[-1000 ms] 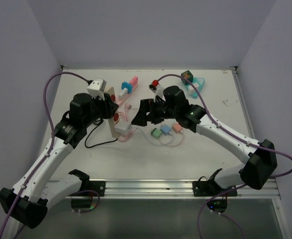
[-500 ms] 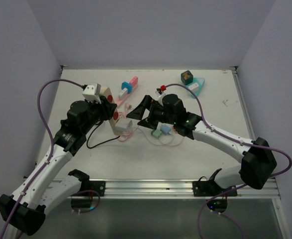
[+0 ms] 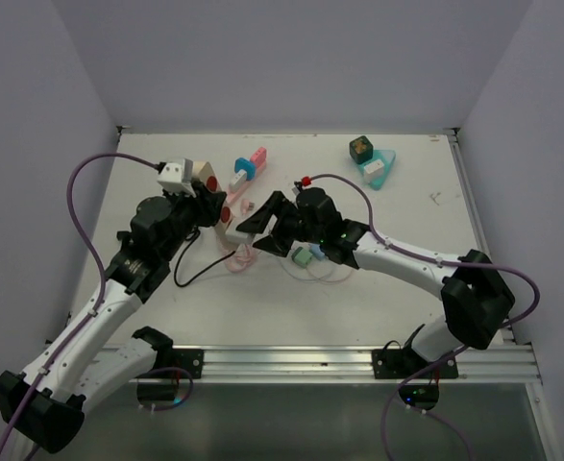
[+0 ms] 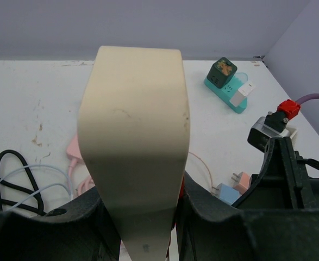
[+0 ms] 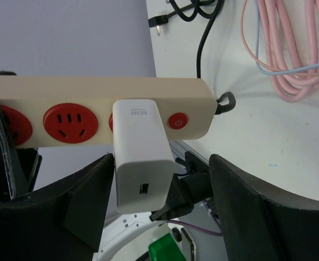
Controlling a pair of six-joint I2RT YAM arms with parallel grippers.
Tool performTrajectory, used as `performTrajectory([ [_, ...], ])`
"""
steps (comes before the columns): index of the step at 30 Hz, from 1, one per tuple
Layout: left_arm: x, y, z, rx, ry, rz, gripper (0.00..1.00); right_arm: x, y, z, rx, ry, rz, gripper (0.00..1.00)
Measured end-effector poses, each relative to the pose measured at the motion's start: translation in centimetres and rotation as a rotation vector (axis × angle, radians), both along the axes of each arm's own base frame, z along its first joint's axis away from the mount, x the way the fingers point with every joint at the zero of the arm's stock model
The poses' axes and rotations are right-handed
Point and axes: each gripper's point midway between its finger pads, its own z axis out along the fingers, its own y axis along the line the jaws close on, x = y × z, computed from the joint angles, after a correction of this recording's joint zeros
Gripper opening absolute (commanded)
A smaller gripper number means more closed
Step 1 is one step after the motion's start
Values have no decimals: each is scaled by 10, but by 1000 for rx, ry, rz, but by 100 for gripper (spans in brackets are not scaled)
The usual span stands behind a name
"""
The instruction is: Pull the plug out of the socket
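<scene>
plug: white block [image 5: 143, 157], seated in the power strip [image 5: 148, 89]. It sits centre of my right wrist view, just left of the red switch [image 5: 178, 120].
power strip: cream, running across the right wrist frame, held up off the tabletop [image 3: 406, 221]. There's a red socket [image 5: 69, 122] just left of the plug.
right hand [image 5: 159, 162]: fingers apart, straddling the plug. The finger on frame left is hard against its side and I can't tell if they touch; there's a clear gap on frame right.
left hand [image 4: 141, 215]: clamped on the strip, bottom centre of the left wrist view.
black cord [image 5: 202, 32]: leaves the strip's switch end and runs to the top of the right wrist frame.
pink cable [image 5: 289, 54]: coiled on the tabletop, upper right of the same frame.
small adapters [image 3: 306, 255]: green, blue and pink, centre of the top view, under my right arm.
teal dock [image 3: 373, 168]: upper right of the top view, dark cube on it, well apart from both hands.
</scene>
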Motion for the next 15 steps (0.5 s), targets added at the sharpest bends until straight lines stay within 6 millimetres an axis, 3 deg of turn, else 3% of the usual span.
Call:
performTrajectory([
  [8, -1, -4, -11, 11, -4, -4, 0, 12, 11, -2, 31, 28, -32, 50],
  [10, -1, -3, -12, 14, -6, 4, 0, 14, 12, -6, 27, 39, -35, 35],
  [15, 2, 4, -9, 29, -35, 39, 0, 16, 15, -3, 55, 52, -45, 8],
])
